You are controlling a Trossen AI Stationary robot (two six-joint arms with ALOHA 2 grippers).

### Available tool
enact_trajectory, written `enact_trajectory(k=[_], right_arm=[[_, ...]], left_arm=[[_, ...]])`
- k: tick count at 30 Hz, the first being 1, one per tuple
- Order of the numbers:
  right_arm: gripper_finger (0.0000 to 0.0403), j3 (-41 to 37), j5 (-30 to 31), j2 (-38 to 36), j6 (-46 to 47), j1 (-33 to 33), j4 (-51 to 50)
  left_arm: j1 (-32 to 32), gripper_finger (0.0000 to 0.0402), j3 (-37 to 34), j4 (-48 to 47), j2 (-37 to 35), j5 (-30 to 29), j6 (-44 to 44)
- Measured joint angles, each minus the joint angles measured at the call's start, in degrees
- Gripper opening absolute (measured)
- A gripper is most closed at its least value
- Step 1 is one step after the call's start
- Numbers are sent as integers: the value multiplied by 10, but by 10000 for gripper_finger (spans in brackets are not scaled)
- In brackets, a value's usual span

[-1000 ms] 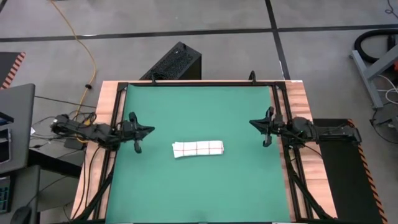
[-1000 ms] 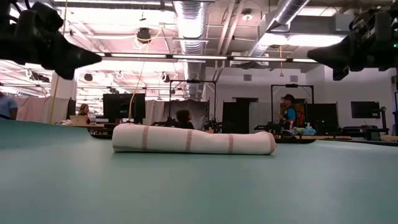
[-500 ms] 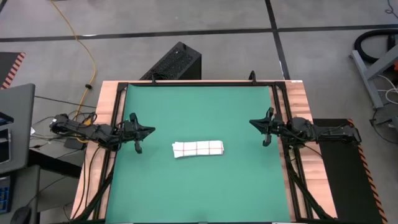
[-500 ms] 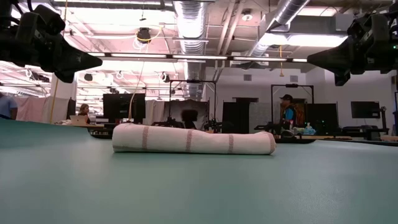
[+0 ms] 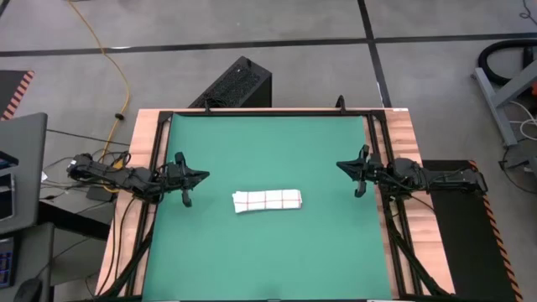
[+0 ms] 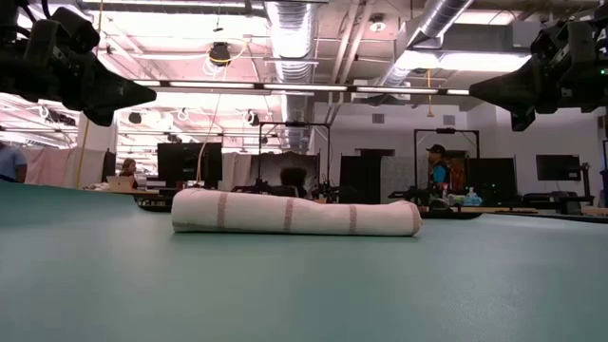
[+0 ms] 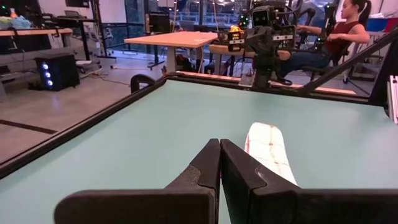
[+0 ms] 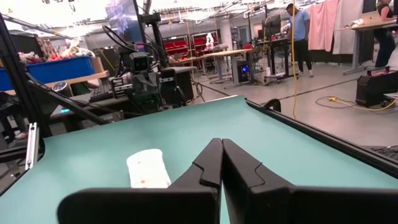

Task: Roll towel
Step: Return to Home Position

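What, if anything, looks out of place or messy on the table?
Nothing stands out. The towel lies rolled near the middle of the green mat, and the left gripper and right gripper are shut, raised at opposite sides, clear of it.

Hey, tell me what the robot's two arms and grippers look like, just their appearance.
The left arm and right arm are both matte black and slender, built from jointed segments. The left gripper and right gripper match: a wide black crossbar carrying two wedge-shaped fingers that taper to a narrow tip. Dark cables trail from the arm bases. No markings show.
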Motion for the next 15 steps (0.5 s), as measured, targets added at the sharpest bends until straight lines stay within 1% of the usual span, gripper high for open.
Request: enact_trajectory(k=[15], right_arm=[[31,0,0,0,0,0,0]], left_arm=[[0,0,0,0,0,0,-4]])
